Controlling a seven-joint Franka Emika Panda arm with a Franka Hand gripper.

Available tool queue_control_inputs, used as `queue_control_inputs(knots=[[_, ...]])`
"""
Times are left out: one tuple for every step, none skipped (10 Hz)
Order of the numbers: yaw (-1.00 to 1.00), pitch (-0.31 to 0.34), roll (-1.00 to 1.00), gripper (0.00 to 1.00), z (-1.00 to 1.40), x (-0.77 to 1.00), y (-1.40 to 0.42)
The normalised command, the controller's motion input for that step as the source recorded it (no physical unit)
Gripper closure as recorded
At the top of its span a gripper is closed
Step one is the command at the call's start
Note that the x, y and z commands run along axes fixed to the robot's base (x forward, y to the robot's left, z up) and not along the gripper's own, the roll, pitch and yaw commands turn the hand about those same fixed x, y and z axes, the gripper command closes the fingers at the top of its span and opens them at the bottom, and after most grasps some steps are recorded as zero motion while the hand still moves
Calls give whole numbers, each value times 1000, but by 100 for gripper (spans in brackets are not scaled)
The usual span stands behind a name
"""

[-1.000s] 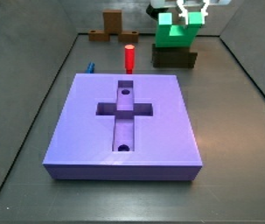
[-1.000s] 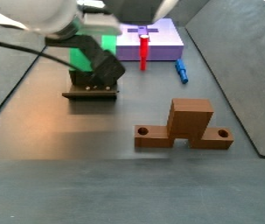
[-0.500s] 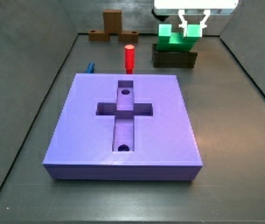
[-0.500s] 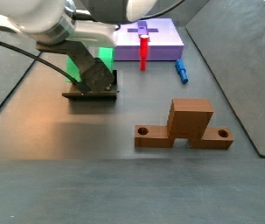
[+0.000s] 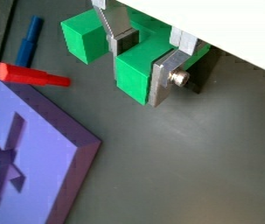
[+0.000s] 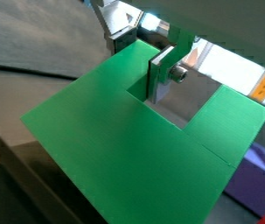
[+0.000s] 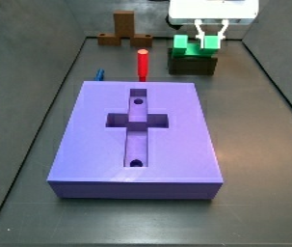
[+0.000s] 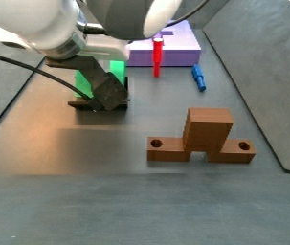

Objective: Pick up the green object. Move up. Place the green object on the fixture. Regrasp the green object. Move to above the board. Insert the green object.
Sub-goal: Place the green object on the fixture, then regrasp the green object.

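Green object: the green object (image 5: 132, 72) sits in or on the fixture (image 7: 194, 65), at the far end of the tabletop beyond the board (image 7: 138, 135); how deep it is seated cannot be told.
Build: hard, blocky plastic, two prongs with a notch between; I judge it stiff and light, with smooth flat faces that could slip under a weak squeeze.
Fingers: the gripper (image 5: 142, 52) is down over the piece; in both wrist views one silver finger (image 6: 163, 72) lies flat against a prong and the other stands in or next to the notch.
Finger state: they look clenched on the green object, or very nearly so; no clear gap shows between pad and plastic.
Where to hold: the flat parallel sides of a prong, square to the pads, seem the safest place; a grip on a corner would likely let it twist.
Beside the fingers: the fixture lies directly beneath them, in a side view half hidden by the arm (image 8: 71, 29).
Farther off: the red peg (image 7: 143, 64) stands upright well apart from the fingers, near the board's far edge; a blue peg (image 8: 198, 77) lies on the tabletop beside the board.
Farthest: a brown block on a base (image 8: 202, 138) is well clear of the fingers.
Board: its cross-shaped recess (image 7: 137, 121) is empty, so insertion is not yet done.
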Motion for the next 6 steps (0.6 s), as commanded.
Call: queue_control_inputs(knots=[[166,0,409,100,-120,3,0],[0,0,-14,100,0,0,0],[0,0,0,100,0,0,0],[0,0,0,0,0,0,0],[0,0,83,0,0,0,0],[0,-6,320,0,337,0,0]])
